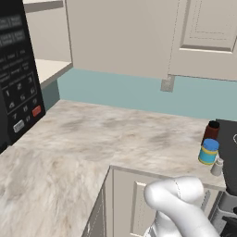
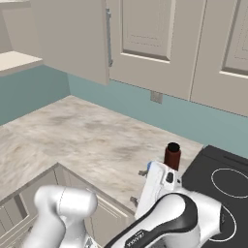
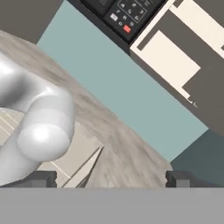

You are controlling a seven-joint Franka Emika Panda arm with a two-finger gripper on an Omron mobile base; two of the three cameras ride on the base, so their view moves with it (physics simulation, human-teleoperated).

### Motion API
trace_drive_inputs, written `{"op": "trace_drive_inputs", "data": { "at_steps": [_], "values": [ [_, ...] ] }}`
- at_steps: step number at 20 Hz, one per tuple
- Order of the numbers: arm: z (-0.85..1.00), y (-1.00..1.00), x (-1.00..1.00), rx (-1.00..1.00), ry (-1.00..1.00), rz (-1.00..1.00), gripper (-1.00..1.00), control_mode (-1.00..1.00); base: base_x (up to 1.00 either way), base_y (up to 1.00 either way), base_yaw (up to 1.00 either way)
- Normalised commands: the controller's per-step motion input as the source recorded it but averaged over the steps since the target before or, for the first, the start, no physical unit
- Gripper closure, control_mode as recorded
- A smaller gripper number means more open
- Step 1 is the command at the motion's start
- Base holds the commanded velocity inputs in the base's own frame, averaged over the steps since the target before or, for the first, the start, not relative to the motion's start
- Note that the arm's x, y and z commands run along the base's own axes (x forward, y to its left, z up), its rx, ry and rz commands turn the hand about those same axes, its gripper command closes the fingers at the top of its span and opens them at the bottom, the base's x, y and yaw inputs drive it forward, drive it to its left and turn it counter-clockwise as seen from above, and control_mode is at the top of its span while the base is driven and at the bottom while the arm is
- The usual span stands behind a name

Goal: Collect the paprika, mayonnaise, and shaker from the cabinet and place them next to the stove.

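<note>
The dark red paprika (image 1: 211, 131) stands on the counter right beside the black stove (image 1: 229, 148), with the blue-lidded mayonnaise (image 1: 208, 152) in front of it and the tiny pale shaker (image 1: 217, 167) nearest the counter edge. In the right base view the paprika (image 2: 172, 155) rises behind my arm at the stove's (image 2: 223, 181) left edge. The open cabinet's shelf (image 1: 48, 69) is at the upper left and looks bare. My gripper (image 3: 109, 179) is open with nothing between its fingertips (image 3: 41, 178); it points at the teal wall and the cabinet (image 3: 168, 57).
A black microwave (image 1: 16, 78) with a keypad hangs above the counter at the left. Panelled cabinet doors (image 2: 145, 34) hang above the marbled counter (image 1: 92, 134). Drawer fronts (image 1: 127, 199) run below the counter edge, close to my arm.
</note>
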Motion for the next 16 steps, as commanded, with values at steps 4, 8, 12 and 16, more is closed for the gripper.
{"op": "trace_drive_inputs", "data": {
  "at_steps": [4, 8, 12, 16],
  "values": [
    [0.7, 0.7, -0.65, -0.1, -0.01, -0.03, -1.0, -1.0, 0.0, 0.0, 0.0],
    [0.72, 0.74, -0.66, -0.11, 0.0, -0.02, -1.0, -1.0, 0.0, 0.0, 0.0],
    [0.66, 0.83, -0.63, -0.13, 0.0, 0.0, -1.0, -1.0, 0.0, 0.0, 0.0],
    [0.57, 0.95, -0.54, -0.15, 0.0, 0.0, -1.0, -1.0, 0.0, 0.0, 0.0]
  ]
}}
